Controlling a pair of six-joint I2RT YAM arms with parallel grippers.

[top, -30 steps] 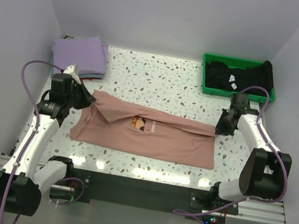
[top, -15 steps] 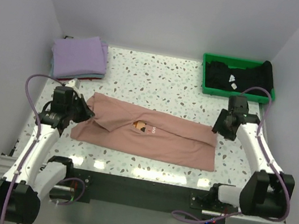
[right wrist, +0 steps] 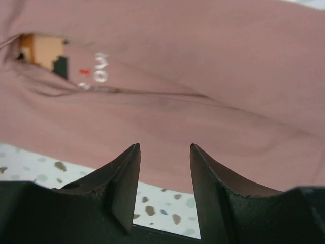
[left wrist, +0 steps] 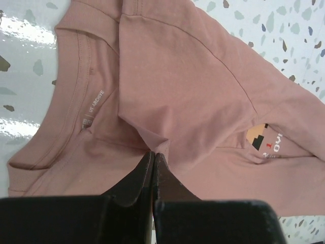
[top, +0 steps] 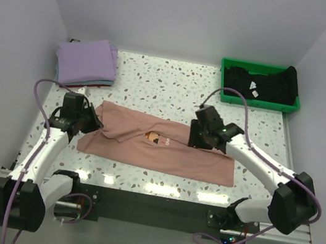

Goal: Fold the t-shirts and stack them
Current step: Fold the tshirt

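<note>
A salmon-pink t-shirt [top: 164, 150] lies in a long band across the middle of the table, its small brown-orange print [top: 155, 138] half under a folded flap. My left gripper [top: 96, 124] is shut on a pinch of that flap near the collar; in the left wrist view the cloth [left wrist: 193, 76] bunches at the closed tips of the left gripper [left wrist: 154, 154]. My right gripper [top: 193, 138] stands open over the shirt's far edge near the middle; in the right wrist view nothing is between the fingers of the right gripper [right wrist: 163, 146], and the pink cloth [right wrist: 203, 76] lies beyond them.
A folded lavender t-shirt [top: 87, 62] lies on a small pile at the back left corner. A green tray [top: 258, 104] at the back right holds a crumpled black t-shirt [top: 263, 82]. Walls close in the table on three sides.
My right gripper has opened, let go of the shirt's right end and swung left to the middle of the shirt. The left gripper has drawn its flap slightly nearer and stays shut.
</note>
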